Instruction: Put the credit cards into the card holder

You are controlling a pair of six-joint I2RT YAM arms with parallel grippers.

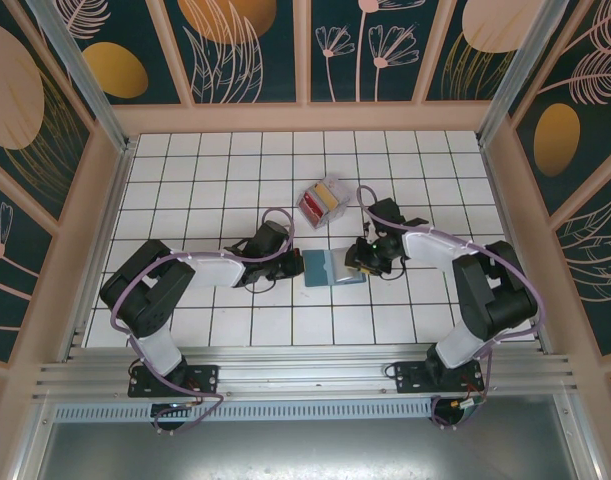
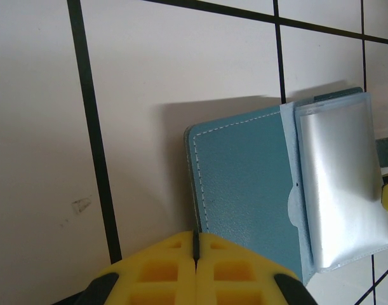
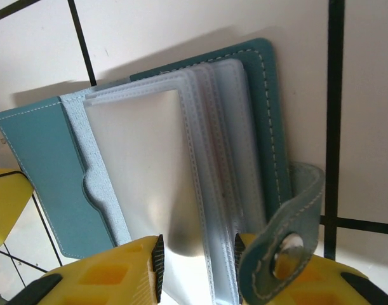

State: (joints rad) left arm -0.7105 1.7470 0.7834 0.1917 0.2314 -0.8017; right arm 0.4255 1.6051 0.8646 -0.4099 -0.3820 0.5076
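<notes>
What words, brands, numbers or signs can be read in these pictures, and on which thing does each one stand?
No text can be read anywhere.
Teal-blue folding card holder with clear pocket pages: plain, with white stitching and a metal snap button but no lettering.
Red and yellow credit cards in the small clear plastic box: any print is too small to read.
Dark wall panels: leaf and flower drawings, no letters.

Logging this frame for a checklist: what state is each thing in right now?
card holder: open, pocket pages fanned, snap strap undone.
credit cards: inside the clear box.
clear box: lid state unclear.
left gripper: shut, at the holder's left cover edge.
right gripper: jaws apart, over the pocket pages.
</notes>
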